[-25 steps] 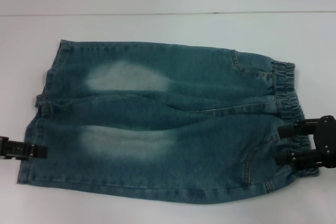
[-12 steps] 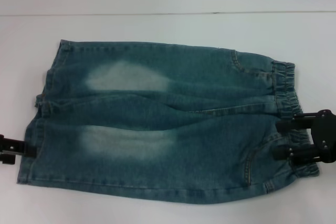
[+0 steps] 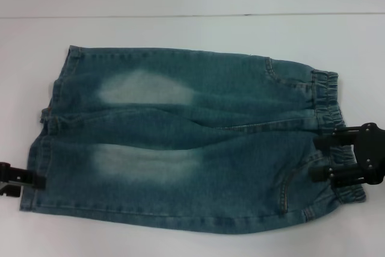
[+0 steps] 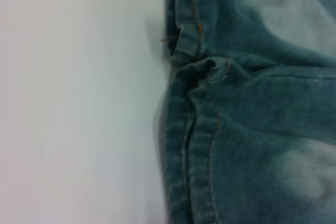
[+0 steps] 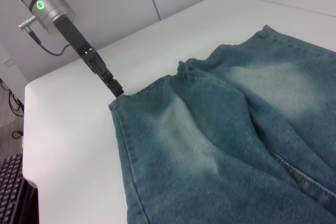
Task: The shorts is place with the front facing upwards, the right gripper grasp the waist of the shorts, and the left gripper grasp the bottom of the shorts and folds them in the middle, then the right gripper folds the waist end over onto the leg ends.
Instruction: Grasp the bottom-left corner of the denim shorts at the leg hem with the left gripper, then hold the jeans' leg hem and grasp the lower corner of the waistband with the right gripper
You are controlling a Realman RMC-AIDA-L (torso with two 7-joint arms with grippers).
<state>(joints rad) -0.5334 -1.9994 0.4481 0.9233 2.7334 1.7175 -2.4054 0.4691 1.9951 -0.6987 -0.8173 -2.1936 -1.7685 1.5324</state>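
The blue-green denim shorts point(image 3: 180, 142) lie flat with the pale thigh patches up. The gathered waist point(image 3: 328, 97) is at the right and the hemmed bottom of the shorts point(image 3: 43, 142) at the left. My right gripper point(image 3: 322, 157) is open, both fingers above the near part of the waistband. My left gripper point(image 3: 36, 180) is at the hem of the near leg, its tip touching the cuff. The right wrist view shows that left gripper point(image 5: 116, 91) against the cuff corner point(image 5: 118, 109). The left wrist view shows both leg ends point(image 4: 194, 145) meeting at the crotch gap.
The shorts rest on a white table point(image 3: 180, 34) with a seam line point(image 3: 180, 15) at the back. In the right wrist view the table's edge point(image 5: 31, 179) drops off behind the left arm, with a dark keyboard point(image 5: 10, 182) below it.
My left gripper drew back from over the near cuff to its edge and sits slightly nearer. My right gripper shifted a little left over the waistband, its fingers still open.
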